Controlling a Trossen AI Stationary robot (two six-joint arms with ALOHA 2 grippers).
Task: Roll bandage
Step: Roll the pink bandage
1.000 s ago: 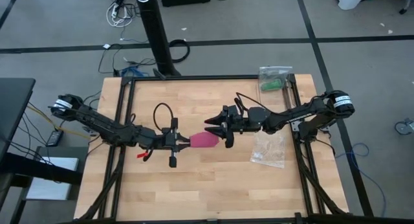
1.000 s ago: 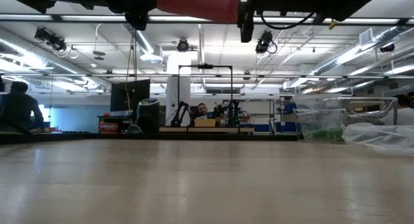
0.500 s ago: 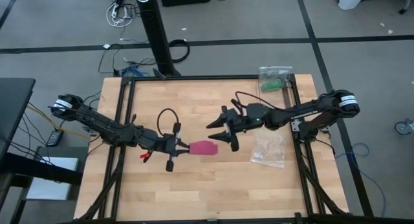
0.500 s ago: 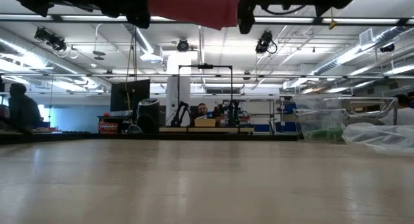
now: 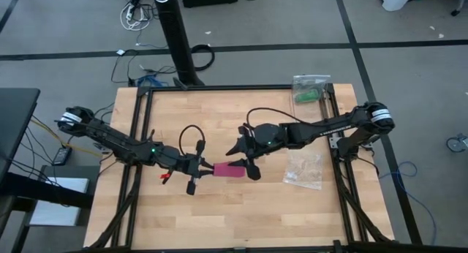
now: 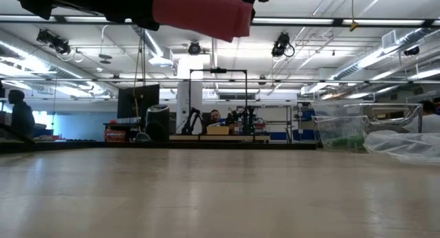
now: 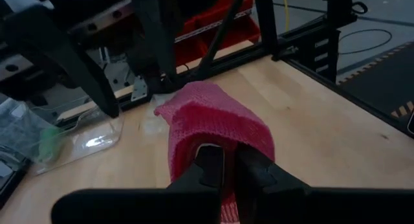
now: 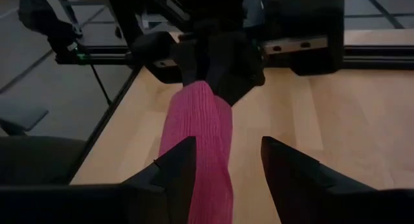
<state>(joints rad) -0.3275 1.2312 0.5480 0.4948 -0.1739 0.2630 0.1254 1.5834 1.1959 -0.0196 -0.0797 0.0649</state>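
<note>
The magenta-pink bandage (image 5: 232,170) hangs in the air over the middle of the table, and shows at the top of the low view (image 6: 199,11). My left gripper (image 5: 213,168) is shut on its left end. My right gripper (image 5: 243,161) is open at the bandage's right end. In the right wrist view its two fingers (image 8: 226,162) stand on either side of the bandage (image 8: 197,130). My left gripper pinches one end of the bandage (image 7: 223,136) between its two shut fingers (image 7: 210,169), coming level from the table's left. The fabric arches over and beyond the fingertips. The bandage is lifted clear of the table. My right gripper's fingers straddle the free end (image 8: 207,185); I cannot tell whether one touches it.
A clear crinkly plastic bag (image 5: 303,167) lies right of the grippers. A second bag with a green roll (image 5: 311,90) lies at the far right corner. A black frame (image 5: 139,136) runs around the table's edges.
My right gripper has drawn back a little toward the right, then come toward the table's left and near edge, up to the bandage. My left gripper has carried the bandage a little toward the near edge. The bandage now looks about as long as before, with a squarer end.
</note>
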